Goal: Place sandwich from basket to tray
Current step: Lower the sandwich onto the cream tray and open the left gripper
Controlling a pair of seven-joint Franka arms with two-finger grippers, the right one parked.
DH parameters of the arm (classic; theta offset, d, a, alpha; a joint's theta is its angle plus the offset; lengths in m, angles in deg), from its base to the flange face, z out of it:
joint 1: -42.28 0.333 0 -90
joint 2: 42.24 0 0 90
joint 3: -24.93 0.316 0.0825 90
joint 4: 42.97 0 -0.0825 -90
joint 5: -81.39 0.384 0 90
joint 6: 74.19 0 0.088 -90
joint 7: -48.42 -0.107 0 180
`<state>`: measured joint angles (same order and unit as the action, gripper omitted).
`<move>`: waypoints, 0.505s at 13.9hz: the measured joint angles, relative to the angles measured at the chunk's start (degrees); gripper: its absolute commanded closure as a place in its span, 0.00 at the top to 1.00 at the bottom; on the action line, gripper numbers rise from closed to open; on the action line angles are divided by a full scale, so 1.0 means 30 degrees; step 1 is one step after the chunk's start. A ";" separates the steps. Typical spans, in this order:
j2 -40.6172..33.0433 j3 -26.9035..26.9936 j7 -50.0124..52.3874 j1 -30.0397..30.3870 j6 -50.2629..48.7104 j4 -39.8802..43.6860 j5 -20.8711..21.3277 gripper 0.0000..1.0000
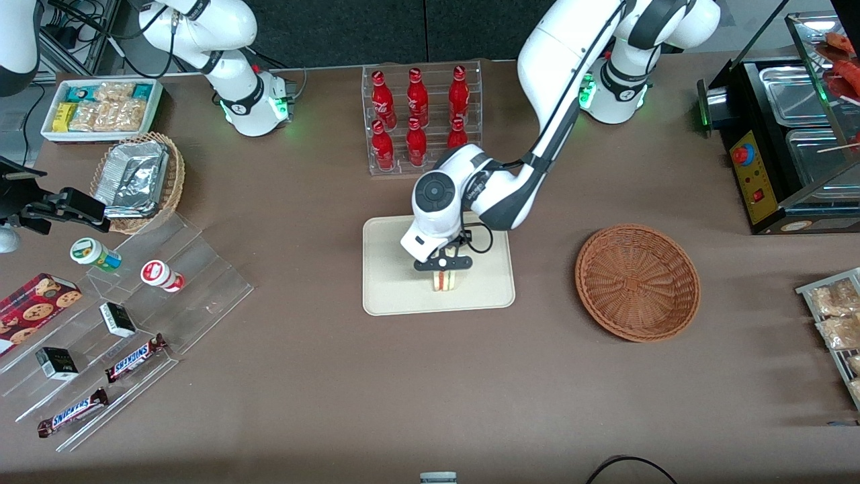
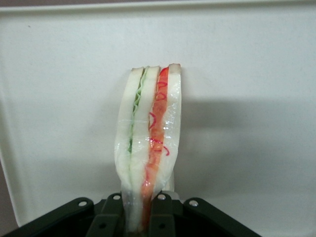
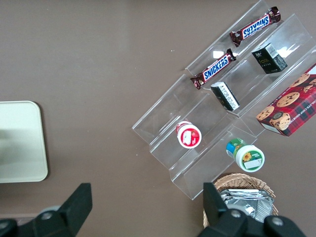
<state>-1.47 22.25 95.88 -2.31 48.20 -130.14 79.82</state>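
My left gripper point(image 1: 443, 267) hangs over the cream tray point(image 1: 390, 286) and is shut on the sandwich point(image 1: 445, 281), a pale wedge with red-orange and green filling. The sandwich stands on edge, its lower end at or just above the tray's surface; I cannot tell if it touches. In the left wrist view the black fingers point(image 2: 165, 217) pinch the sandwich point(image 2: 148, 138) from both sides, the gripper point(image 2: 138, 222) closed around it, with the tray point(image 2: 247, 74) filling the background. The reddish-brown basket point(image 1: 637, 281) sits empty toward the working arm's end. A corner of the tray point(image 3: 19, 143) shows in the right wrist view.
A clear rack of red bottles point(image 1: 420, 117) stands farther from the camera than the tray. Toward the parked arm's end are a stepped acrylic shelf point(image 1: 201, 282) with snacks, a foil-lined wicker basket point(image 1: 138, 178) and a white bin point(image 1: 101, 107). A black food warmer point(image 1: 786, 148) stands near the basket.
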 measured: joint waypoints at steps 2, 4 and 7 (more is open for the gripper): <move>0.0047 0.0006 0.0098 -0.0152 0.0001 0.0056 0.0000 1.00; 0.0050 0.0073 0.0098 -0.0150 0.0001 0.0124 0.0000 1.00; 0.0051 0.0187 0.0096 -0.0148 0.0001 0.0173 0.0001 1.00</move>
<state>-1.31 22.81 96.17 -2.75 48.21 -129.62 79.82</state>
